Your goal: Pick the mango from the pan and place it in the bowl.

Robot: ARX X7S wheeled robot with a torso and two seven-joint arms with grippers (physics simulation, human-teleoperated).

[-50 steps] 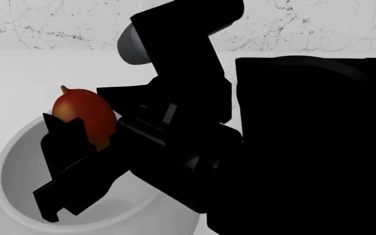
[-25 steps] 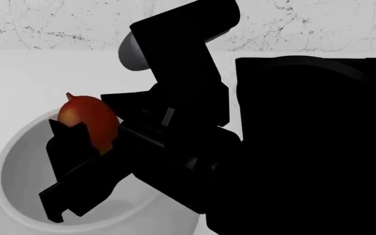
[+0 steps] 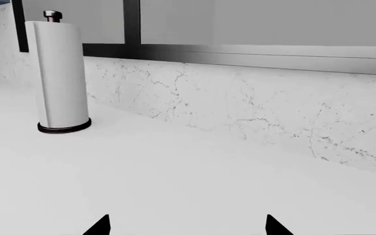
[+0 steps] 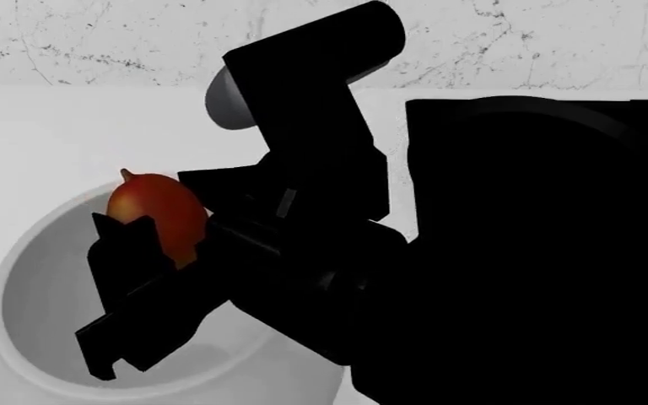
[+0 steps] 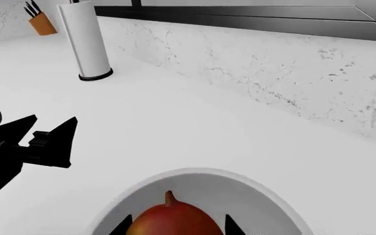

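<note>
Blocking much of the head view, the black right arm hides most of the pan (image 4: pixel 549 110). The right gripper (image 4: pixel 149 232) is clamped on the mango (image 4: pixel 158 211), over the mouth of the bowl (image 4: pixel 14 278). The left gripper (image 3: pixel 186 229) shows only two separated fingertips. Farther stands a paper towel roll (image 3: pixel 60 73). No writing is readable.

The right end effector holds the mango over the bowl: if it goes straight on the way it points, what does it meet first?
Probably the bowl: the right end effector, shut on the mango, points at its inner far wall. Depth is unclear.
</note>
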